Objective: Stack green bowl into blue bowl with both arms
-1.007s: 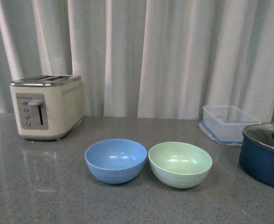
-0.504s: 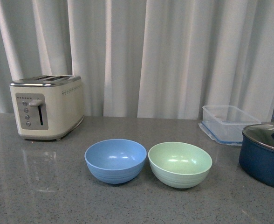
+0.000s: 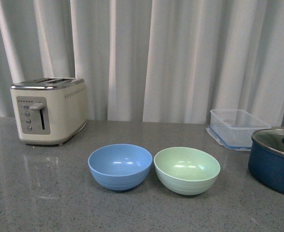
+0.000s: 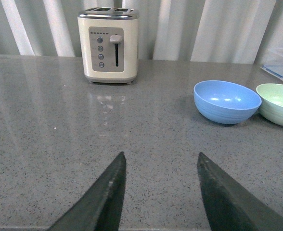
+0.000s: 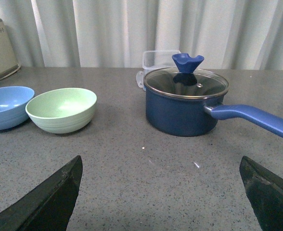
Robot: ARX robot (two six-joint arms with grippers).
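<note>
- Sitting on the gray counter [image 3: 35, 198] is the green bowl [image 3: 187, 170]. It stands right way up and is not inside the other bowl.
- The blue bowl [image 3: 120, 166] is just beside it, on its left, also right way up. Their rims are very close. I cannot tell if they touch.
- Both bowls are in the middle of the counter, in front of me. Neither of my arms shows in the front view.
- My left gripper [image 4: 161, 157] is let go and spread apart. Its two black fingers [image 4: 108, 192] hang over bare counter and hold no thing. The bowls are well apart from it, off to its right, with the blue one nearer.
- My right gripper [image 5: 160, 161] is spread very wide and also grips no thing. Only the tips of its fingers [image 5: 55, 202] show at the edges of its wrist view. The green bowl is well apart from it, off to the left, with the blue bowl past that.
- A dark blue pot [image 5: 182, 113] stands on the right side of the counter. It has a glass lid [image 5: 186, 82] with a blue knob [image 5: 187, 62] on top, and a long blue handle [image 5: 257, 120].
- A clear plastic box [image 3: 236, 126] is behind the pot.
- A cream toaster [image 3: 49, 110] stands at the back left, well apart from the bowls.
- White curtains [image 3: 180, 58] hang behind it all.
</note>
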